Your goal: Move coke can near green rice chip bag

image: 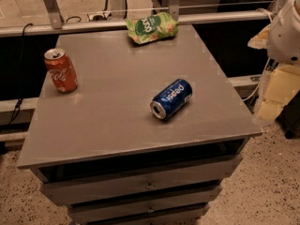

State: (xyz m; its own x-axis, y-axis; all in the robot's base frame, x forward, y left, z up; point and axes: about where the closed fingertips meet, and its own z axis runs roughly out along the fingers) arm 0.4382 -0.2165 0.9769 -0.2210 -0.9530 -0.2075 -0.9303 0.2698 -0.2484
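The coke can (61,70) stands upright near the left edge of the grey cabinet top (117,111). It is red-orange with white script and a silver top. The green rice chip bag (151,27) lies at the far edge of the top, right of centre. My gripper (275,95) hangs off the right side of the cabinet, below the white arm housing (286,29). It is far from the can and the bag and touches neither.
A blue Pepsi can (171,98) lies on its side right of the centre of the top. The cabinet has several drawers (145,184) in front. A metal rail (93,26) runs behind it. Speckled floor surrounds it.
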